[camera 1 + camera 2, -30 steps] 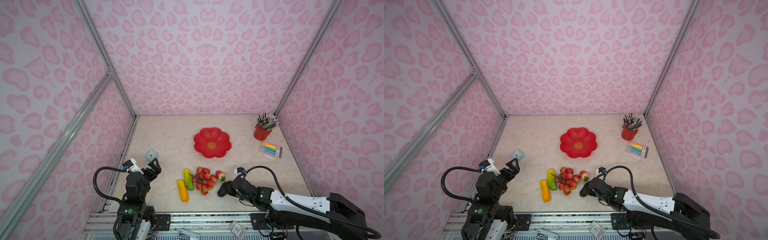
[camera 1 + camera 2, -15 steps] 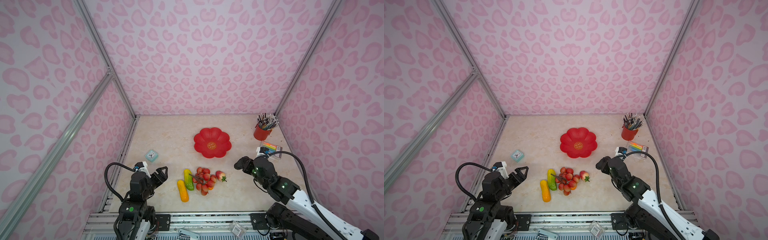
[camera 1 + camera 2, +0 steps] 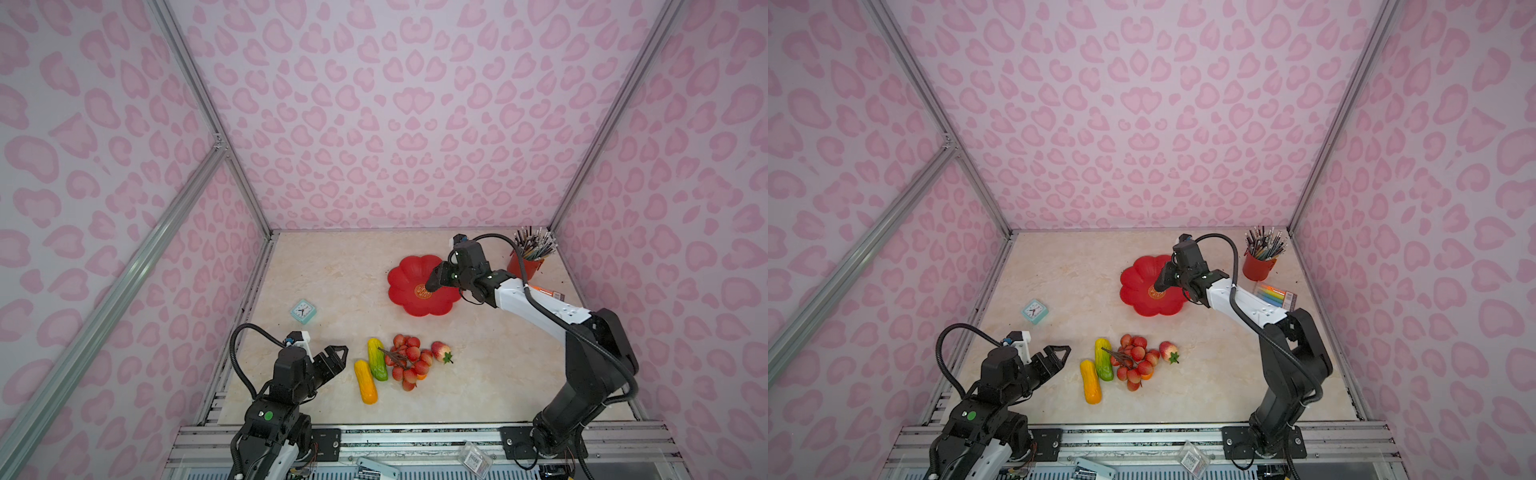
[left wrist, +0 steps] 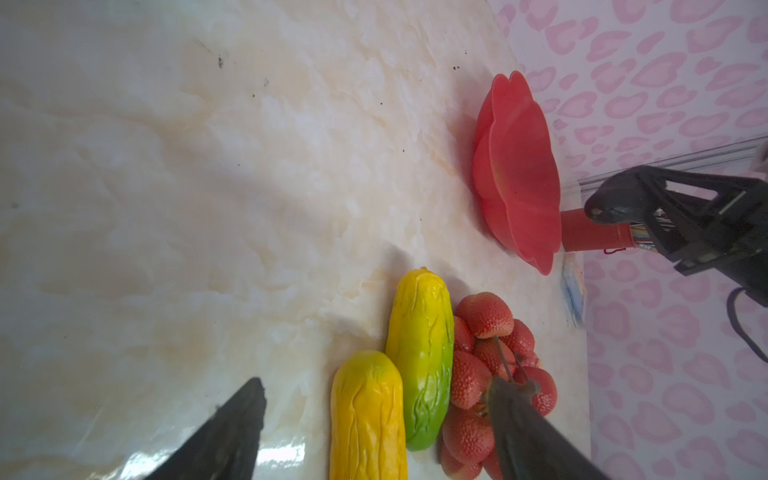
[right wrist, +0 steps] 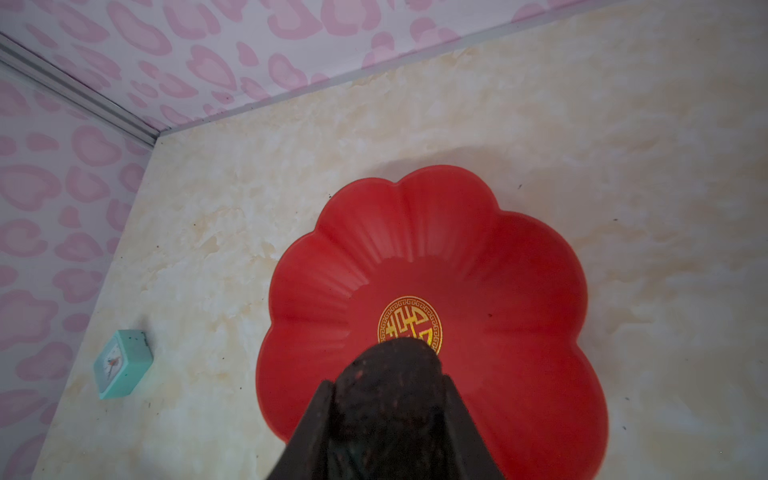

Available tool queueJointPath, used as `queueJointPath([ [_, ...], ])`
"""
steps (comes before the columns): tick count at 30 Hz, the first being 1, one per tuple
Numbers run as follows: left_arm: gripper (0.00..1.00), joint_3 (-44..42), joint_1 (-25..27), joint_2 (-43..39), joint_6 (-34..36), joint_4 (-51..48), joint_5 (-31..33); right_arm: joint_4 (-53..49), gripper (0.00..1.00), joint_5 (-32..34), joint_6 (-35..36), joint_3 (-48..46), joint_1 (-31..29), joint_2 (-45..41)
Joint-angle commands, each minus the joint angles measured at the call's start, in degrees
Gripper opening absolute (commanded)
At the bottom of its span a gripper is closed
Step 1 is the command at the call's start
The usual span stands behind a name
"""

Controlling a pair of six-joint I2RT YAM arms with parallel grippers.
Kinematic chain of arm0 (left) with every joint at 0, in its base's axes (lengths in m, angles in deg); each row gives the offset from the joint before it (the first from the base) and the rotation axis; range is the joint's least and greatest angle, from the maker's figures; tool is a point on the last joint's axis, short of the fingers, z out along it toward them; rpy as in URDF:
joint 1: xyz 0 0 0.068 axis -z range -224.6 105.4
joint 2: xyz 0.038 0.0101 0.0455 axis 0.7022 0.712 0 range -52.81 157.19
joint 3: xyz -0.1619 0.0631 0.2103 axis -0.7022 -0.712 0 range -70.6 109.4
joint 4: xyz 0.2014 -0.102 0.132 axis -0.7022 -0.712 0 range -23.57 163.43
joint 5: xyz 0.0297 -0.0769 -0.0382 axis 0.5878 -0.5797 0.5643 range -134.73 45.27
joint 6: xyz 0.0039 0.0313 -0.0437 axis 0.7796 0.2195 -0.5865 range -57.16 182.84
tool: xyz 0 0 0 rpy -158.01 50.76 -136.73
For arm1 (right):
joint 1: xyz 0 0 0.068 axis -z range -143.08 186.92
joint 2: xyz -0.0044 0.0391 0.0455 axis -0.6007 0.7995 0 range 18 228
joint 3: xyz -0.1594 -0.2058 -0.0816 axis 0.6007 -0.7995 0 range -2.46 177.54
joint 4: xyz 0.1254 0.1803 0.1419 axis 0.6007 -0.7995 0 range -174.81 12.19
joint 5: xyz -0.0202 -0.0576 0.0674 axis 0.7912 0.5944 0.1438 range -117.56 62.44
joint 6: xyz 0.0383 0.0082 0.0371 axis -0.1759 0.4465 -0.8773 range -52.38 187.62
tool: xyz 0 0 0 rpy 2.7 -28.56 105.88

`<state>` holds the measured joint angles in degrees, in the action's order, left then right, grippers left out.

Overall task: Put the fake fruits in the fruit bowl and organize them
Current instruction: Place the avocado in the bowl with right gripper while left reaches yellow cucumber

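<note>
The red fruit bowl sits at the back middle with nothing lying in it. My right gripper hangs over its gold emblem, shut on a black-green avocado shape. Near the front lie a yellow-orange oblong, a yellow-green oblong, a red berry cluster, a strawberry and a small orange ball half under the cluster. My left gripper is open, just left of the oblongs and low over the table.
A teal clock stands at the left middle. At the back right are a red pencil cup and a crayon box. Pink walls close in three sides.
My right arm swung from beside the fruit pile at the front up to the bowl, carrying the avocado shape. My left gripper moved right toward the oblongs and its jaws narrowed a little.
</note>
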<state>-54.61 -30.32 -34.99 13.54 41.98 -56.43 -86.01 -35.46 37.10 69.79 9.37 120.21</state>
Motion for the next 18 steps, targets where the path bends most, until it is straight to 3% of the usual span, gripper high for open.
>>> queueJointPath([
  [1, 0.85, 0.1, 2.46, 2.51, 0.28, 3.14, 2.36, -0.84, 0.24, -5.17, 2.22, 4.2, 0.87, 6.9],
  [6, 0.85, -1.17, 8.5, 5.35, -1.43, 4.1, 5.7, -2.58, 0.28, -6.16, 2.58, 9.03, 1.54, 15.23],
  [11, 0.85, -2.65, 13.39, 6.67, -3.2, 5.91, 8.46, -2.8, 0.55, -7.02, 1.44, 10.81, 2.3, 17.99],
  [18, 0.84, -3.03, 20.33, 13.15, -4.61, 10.04, 12.57, -1.92, 0.68, -4.54, 1.16, 7.32, 3.51, 10.31],
])
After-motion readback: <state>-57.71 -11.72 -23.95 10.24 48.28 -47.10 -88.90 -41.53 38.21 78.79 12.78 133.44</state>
